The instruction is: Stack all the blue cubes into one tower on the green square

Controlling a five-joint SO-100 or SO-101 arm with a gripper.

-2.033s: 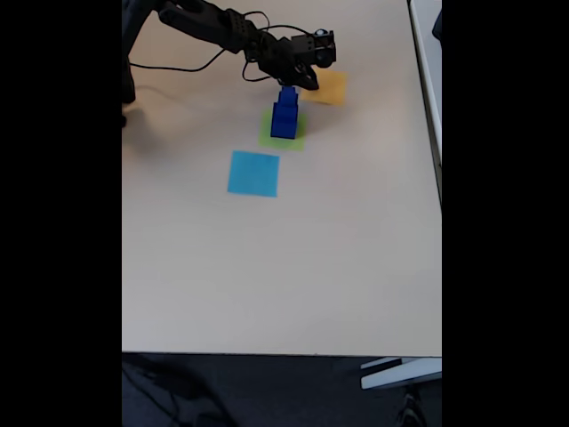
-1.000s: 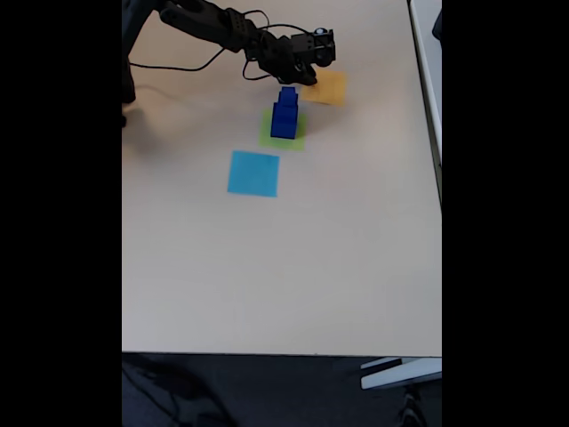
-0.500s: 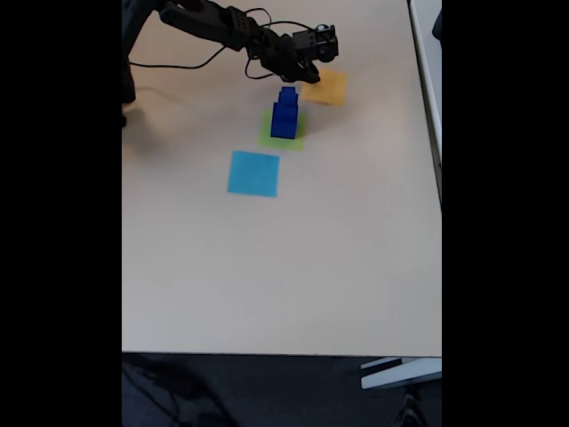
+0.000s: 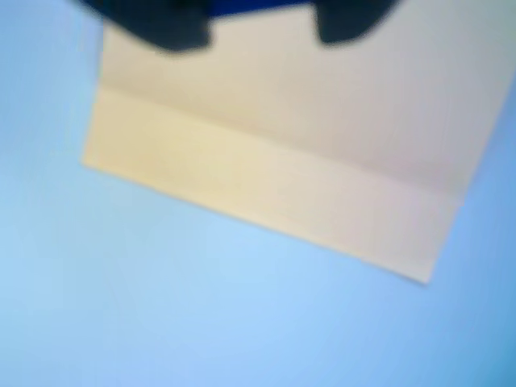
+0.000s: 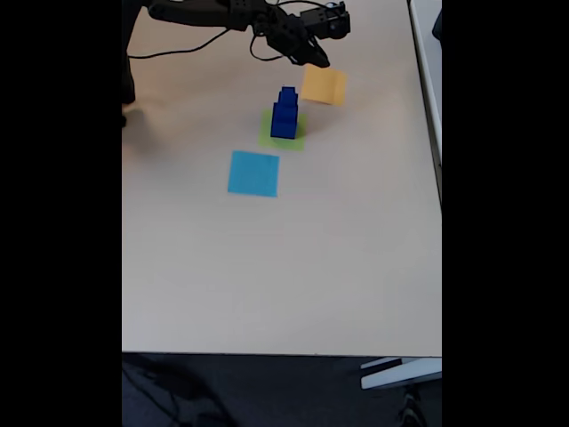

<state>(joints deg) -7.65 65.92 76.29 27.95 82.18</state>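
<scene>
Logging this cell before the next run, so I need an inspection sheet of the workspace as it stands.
Surface: pale beige table, bare in front.
Job's things: dark blue cubes stacked in one tower on the lime-green paper square.
Clutter: light-blue paper square; orange-yellow paper square.
Grippers: black gripper raised beyond the tower, apart from it; jaw state unclear.
Cables: black cable on the table by the arm.
Surroundings: dark floor below the table edge.

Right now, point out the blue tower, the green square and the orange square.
Blue tower (image 5: 284, 116), fixed view, middle cube's face.
Green square (image 5: 267, 139), fixed view, bare left edge.
Orange square (image 5: 323, 85), fixed view, centre.
</scene>
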